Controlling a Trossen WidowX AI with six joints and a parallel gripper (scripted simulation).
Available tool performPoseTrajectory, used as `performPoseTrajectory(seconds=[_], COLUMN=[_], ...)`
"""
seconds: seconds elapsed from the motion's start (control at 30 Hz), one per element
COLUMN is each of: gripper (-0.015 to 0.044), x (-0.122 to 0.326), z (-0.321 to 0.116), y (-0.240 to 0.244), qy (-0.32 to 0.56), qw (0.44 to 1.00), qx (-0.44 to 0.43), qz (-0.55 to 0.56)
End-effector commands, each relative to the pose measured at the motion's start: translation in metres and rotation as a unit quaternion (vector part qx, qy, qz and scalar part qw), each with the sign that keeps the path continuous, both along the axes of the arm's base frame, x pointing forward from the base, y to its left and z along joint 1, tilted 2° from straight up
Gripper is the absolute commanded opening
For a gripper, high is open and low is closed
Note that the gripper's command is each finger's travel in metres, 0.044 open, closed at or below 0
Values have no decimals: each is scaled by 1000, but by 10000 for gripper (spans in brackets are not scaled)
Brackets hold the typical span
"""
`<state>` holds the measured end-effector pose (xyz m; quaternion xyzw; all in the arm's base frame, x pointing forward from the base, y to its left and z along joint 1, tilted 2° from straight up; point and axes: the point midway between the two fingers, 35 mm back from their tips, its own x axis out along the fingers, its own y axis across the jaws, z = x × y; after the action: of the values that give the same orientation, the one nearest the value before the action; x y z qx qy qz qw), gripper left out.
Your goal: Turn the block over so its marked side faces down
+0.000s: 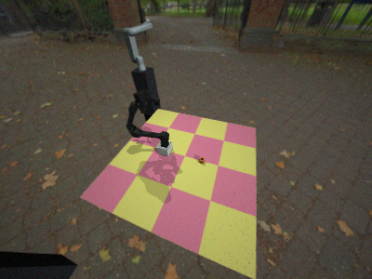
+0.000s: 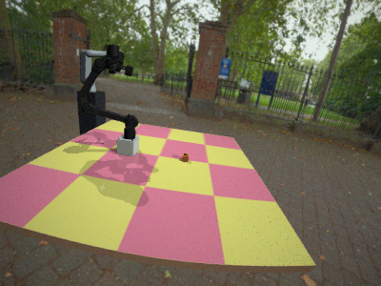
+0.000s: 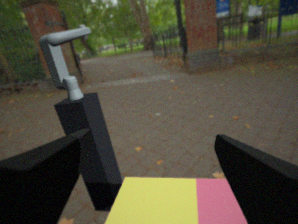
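Observation:
The block (image 1: 201,160) (image 2: 185,157) is small and orange with a dark patch on its upper part. It sits on the checkered pink and yellow table top, to the right of the arm's white base in the top and exterior views. It is too small there to read its marking for certain. My gripper (image 3: 154,138) is open, its two black fingers wide apart with nothing between them in the wrist view. It is raised high and well away from the block, which is out of the wrist view.
The arm's white base (image 1: 165,149) (image 2: 128,145) stands on the mat. A tall black pedestal (image 1: 145,84) (image 2: 91,112) (image 3: 89,145) with a grey bent fixture (image 1: 132,46) (image 2: 86,69) (image 3: 57,62) stands behind the arm, beyond the table's far edge.

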<state>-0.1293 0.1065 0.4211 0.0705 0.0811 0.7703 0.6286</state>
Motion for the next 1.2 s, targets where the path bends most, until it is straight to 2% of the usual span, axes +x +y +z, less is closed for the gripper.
performPoseTrajectory(seconds=[0.0, 0.07, 0.23, 0.47, 0.63, 0.9, 1.17], gripper=[426, 440, 440, 440, 440, 440, 440], x=[3, 25, 113, 232, 282, 393, 471], z=[1, 6, 14, -5, -23, -97, -197], y=[1, 9, 35, 52, 52, 27, -20], qy=[3, 23, 95, 148, 172, 274, 337], qw=[1000, 999, 986, 951, 928, 831, 713], qx=[-1, -9, -48, -105, -138, -237, -363], qz=[-3, -30, -128, -250, -301, -423, -496])
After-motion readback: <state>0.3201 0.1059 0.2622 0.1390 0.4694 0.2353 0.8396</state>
